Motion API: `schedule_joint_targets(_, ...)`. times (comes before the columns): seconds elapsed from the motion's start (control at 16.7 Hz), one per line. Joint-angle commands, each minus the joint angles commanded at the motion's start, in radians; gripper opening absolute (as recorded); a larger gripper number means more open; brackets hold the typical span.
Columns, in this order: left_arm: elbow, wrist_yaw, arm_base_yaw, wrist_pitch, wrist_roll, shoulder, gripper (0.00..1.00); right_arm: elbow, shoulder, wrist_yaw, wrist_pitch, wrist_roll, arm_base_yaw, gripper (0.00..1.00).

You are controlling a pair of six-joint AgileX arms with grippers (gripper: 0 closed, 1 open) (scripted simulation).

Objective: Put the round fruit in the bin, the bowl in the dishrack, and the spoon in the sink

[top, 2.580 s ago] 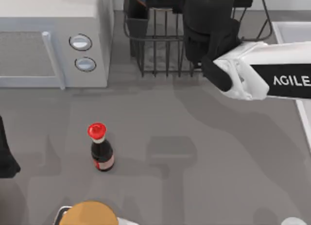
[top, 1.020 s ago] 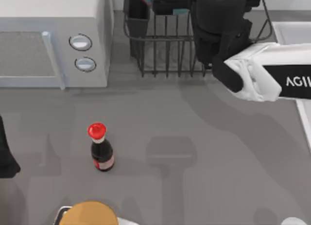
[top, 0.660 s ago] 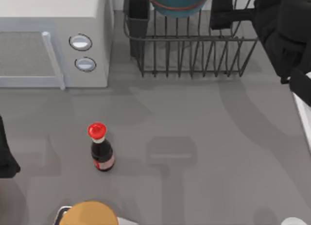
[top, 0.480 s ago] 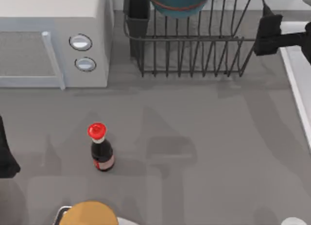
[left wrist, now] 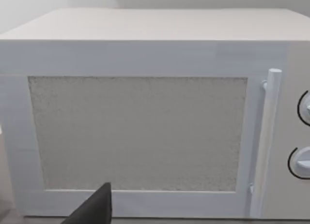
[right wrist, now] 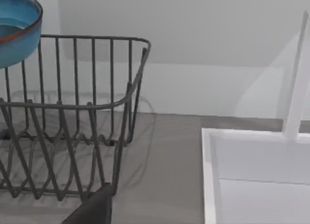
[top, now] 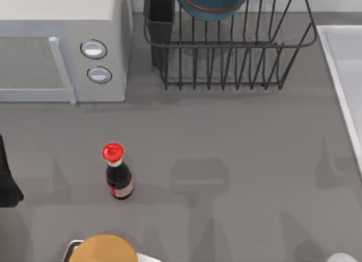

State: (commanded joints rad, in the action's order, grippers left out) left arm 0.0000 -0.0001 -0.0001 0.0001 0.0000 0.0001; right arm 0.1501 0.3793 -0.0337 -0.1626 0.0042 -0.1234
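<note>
The blue bowl (top: 212,4) with its red-brown rim rests inside the dark wire dishrack (top: 226,45) at the back of the table, free of any gripper. In the right wrist view the bowl (right wrist: 17,25) sits high in the dishrack (right wrist: 92,38), with the pale sink (right wrist: 208,175) beside it. A dark part of my right gripper (right wrist: 94,207) hovers in front of the rack and the sink (top: 338,84). My left arm (top: 7,183) is parked at the table's left edge. The round fruit, the spoon and the bin are out of view.
A white microwave (top: 62,13) stands at the back left, close in front of my left gripper (left wrist: 94,209). A red-capped sauce bottle (top: 118,177) stands left of centre. An orange-yellow round thing (top: 103,249) lies at the front edge. The rack's black utensil cup (top: 161,10) is at its left corner.
My right arm pulled away from over the dishrack to the right and left the top view. The bowl stayed behind in the rack. The left arm has not moved.
</note>
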Motion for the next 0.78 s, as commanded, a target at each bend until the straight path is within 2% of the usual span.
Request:
schedule_joint_targets(0.36, 0.0, 0.0, 0.0, 0.0, 0.0, 0.0, 1.0, -0.139, -0.347, 0.033, 0.148, -0.005, 0.111, 1.0)
schedule_joint_targets(0.78, 0.0, 0.0, 0.0, 0.0, 0.0, 0.0, 1.0, -0.147, -0.376, 0.033, 0.161, -0.004, 0.12, 1.0)
